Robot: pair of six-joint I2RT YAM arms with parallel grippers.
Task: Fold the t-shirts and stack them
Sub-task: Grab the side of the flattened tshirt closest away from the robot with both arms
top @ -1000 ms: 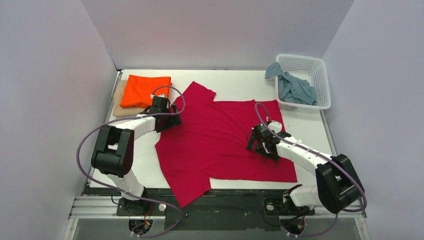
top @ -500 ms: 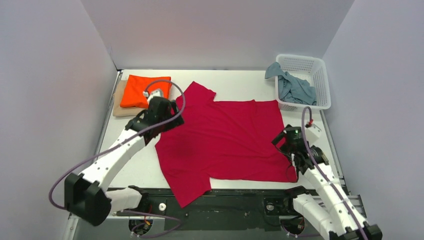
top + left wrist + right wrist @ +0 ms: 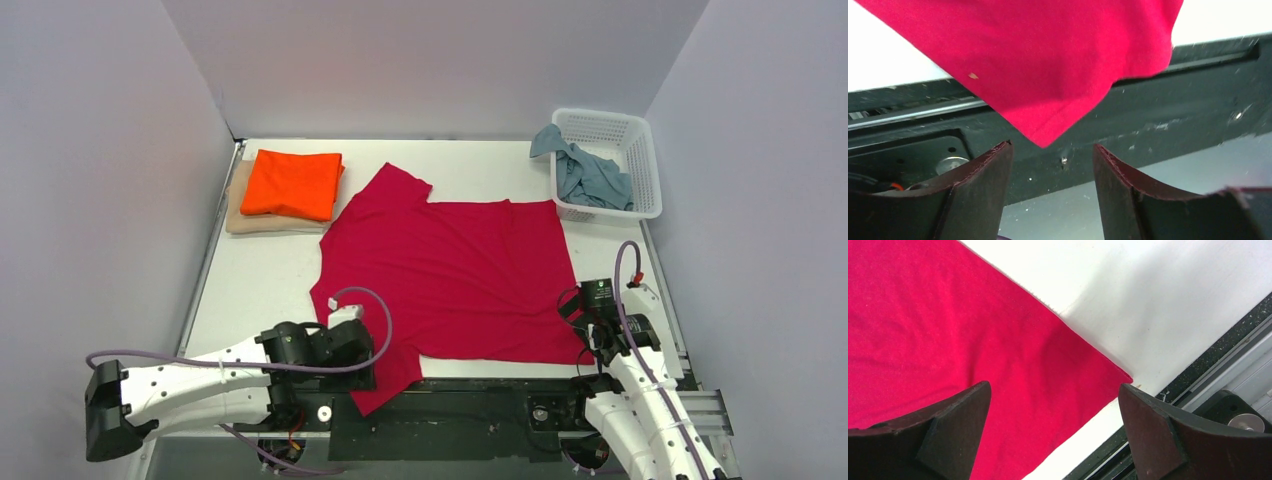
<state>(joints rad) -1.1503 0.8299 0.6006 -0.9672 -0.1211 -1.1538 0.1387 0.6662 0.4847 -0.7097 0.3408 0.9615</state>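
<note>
**While Both Grippers Stand Open, the Red Shirt Lies Flat**

As the arms sit low at the near edge, the red shirt [image 3: 450, 275] is spread across the middle of the table [image 3: 260, 290]. One sleeve [image 3: 1048, 100] spills over the edge at 7 o'clock onto the black rail [image 3: 1173, 115]. The left gripper [image 3: 1052, 146] is right there, fingers apart and holding nothing, with the sleeve tip just ahead of them. Over at 5 o'clock, the right gripper [image 3: 1053, 386] hangs above the shirt's near corner [image 3: 1115, 372], fingers spread wide and empty. At 10 o'clock the orange shirt [image 3: 292, 185] sits folded on the beige shirt [image 3: 240, 212]. At 2 o'clock the grey-blue shirt [image 3: 590, 175] lies crumpled in the white basket [image 3: 645, 160], with part of it draped over the rim.
</note>
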